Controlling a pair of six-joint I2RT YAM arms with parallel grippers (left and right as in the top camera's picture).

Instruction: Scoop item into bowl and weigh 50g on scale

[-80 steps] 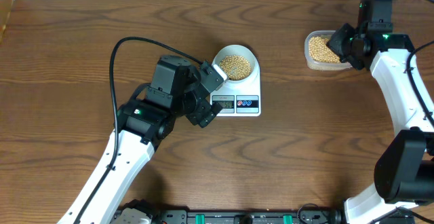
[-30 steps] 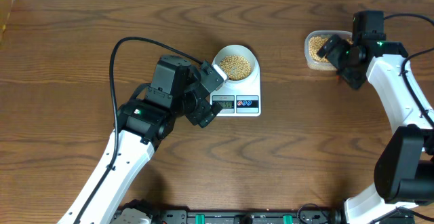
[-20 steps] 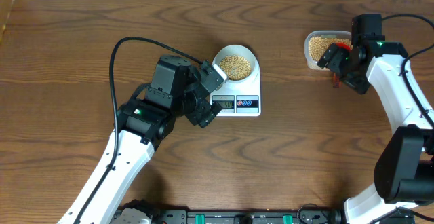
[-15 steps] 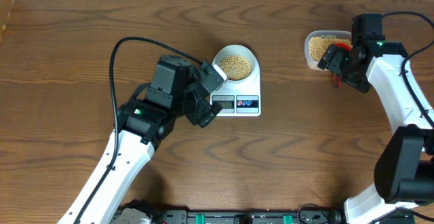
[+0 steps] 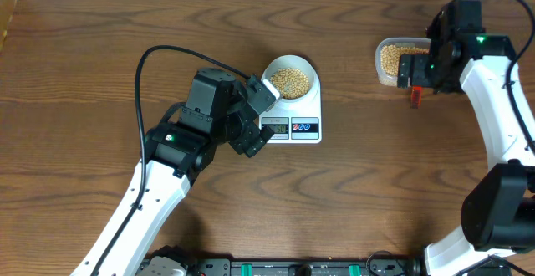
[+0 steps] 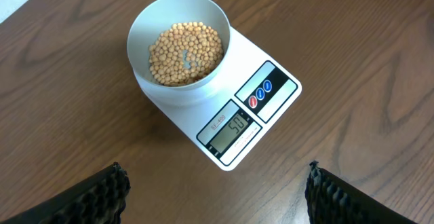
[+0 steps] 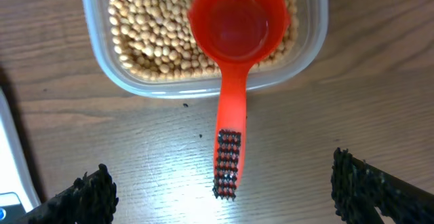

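Note:
The white bowl point(image 6: 180, 47) stands on the white scale point(image 6: 274, 95), holding a layer of tan beans point(image 6: 184, 46); the display reads 50. My left gripper point(image 6: 215, 183) hovers open just in front of the scale, nothing between its fingers. From overhead the bowl point(image 5: 290, 79), scale point(image 5: 305, 127) and left gripper point(image 5: 264, 117) sit mid-table. At the far right, a red scoop point(image 7: 232, 61) lies with its empty cup in the clear tub of beans point(image 7: 142, 34), handle resting on the rim and sticking out over the wood. My right gripper point(image 7: 220, 176) is open above the handle end, not touching it.
The clear tub point(image 5: 393, 61) sits at the back right, partly under the right arm point(image 5: 493, 100). The scoop's handle point(image 5: 414, 97) sticks out toward the front. The left arm's black cable point(image 5: 155, 54) loops over the table left of the scale.
My right gripper has opened, leaving the scoop resting in the tub with its handle showing. The left arm, bowl and scale have not moved.

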